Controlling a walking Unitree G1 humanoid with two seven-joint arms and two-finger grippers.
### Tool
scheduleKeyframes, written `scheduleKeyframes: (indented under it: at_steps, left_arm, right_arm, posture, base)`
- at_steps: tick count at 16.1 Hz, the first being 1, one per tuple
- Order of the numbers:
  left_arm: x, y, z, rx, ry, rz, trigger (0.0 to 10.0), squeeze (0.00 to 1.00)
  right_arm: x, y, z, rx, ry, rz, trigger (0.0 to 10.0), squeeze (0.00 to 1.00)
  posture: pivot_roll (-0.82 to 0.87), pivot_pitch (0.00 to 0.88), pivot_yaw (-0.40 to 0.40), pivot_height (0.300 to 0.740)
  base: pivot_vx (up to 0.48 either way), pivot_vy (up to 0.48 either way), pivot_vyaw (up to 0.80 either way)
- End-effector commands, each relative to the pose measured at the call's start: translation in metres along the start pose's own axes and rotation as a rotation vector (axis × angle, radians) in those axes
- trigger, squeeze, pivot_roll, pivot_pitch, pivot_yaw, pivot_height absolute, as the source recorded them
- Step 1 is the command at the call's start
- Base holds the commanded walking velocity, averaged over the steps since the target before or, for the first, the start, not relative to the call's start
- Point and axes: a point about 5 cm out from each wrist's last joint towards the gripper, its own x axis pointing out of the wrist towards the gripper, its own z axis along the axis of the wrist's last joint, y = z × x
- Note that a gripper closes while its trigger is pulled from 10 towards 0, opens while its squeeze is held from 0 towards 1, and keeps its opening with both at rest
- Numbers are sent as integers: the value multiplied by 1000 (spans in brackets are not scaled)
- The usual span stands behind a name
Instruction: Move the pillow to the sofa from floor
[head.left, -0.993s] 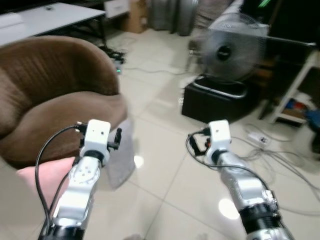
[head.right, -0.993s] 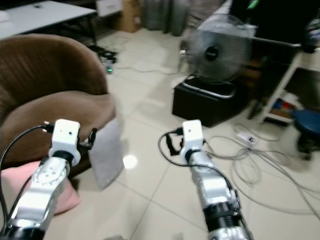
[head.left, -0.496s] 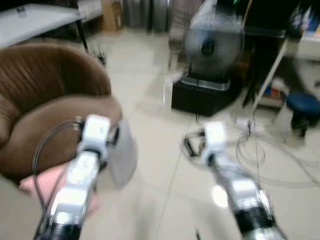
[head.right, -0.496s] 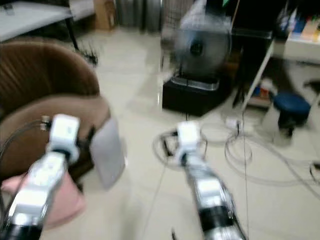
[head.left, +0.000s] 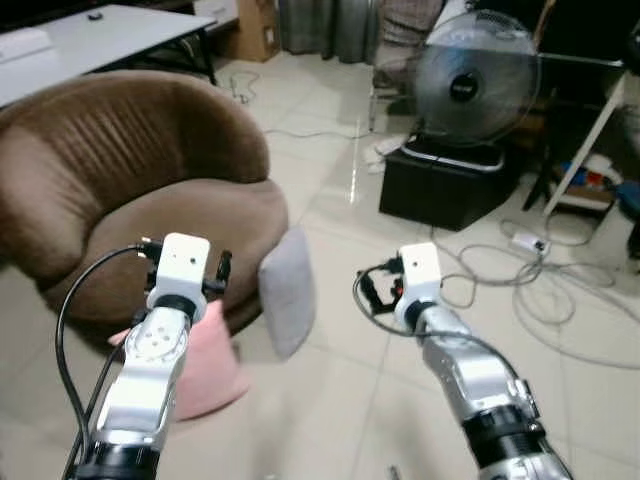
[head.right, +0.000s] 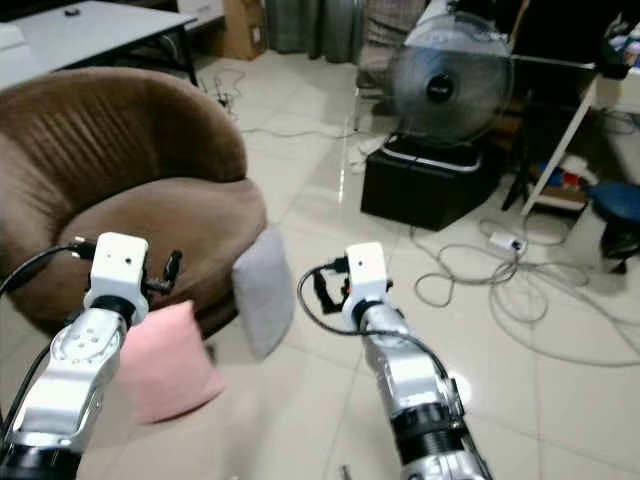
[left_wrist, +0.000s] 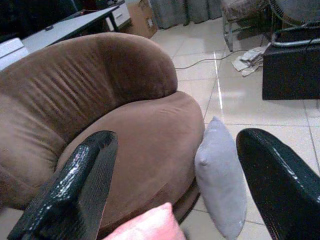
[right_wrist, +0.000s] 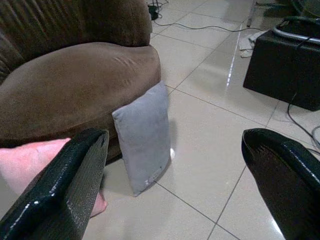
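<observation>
Since a second ago our view has swung left, bringing the brown sofa fuller into sight; our left gripper and right gripper hang spread wide, empty, above the floor where the grey pillow leans on the sofa's base beside a pink pillow

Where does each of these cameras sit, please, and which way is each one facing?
Left eye and right eye views: on the head, looking forward and down at the brown sofa, fan and tiled floor; both silver arms show, with left gripper and right gripper.
Left wrist view: along its own open black fingers toward the sofa seat, grey pillow and pink pillow.
Right wrist view: along its open fingers at the same pillows leaning against the sofa's base.
Shared: all views show sofa and both pillows.
</observation>
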Motion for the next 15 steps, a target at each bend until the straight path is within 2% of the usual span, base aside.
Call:
scheduleKeyframes:
  at_steps: [1, 7, 15]
  left_arm:
    - [1, -3, 2, 5, -4, -12, 10000, 0]
    - [2, -4, 2, 8, -4, -24, 10000, 0]
    - [2, 0, 2, 9, -6, -6, 10000, 0]
  right_arm:
    - [0, -3, 2, 1, -7, -13, 10000, 0]
    - [-1, -4, 1, 26, -4, -18, 10000, 0]
    - [-1, -5, 1, 29, -3, -18, 10000, 0]
  posture:
    - [41, 0, 43, 740]
    - [41, 0, 43, 740]
    - [37, 0, 45, 740]
  base:
    - [0, 371, 0]
    - [0, 370, 0]
    - [0, 371, -655]
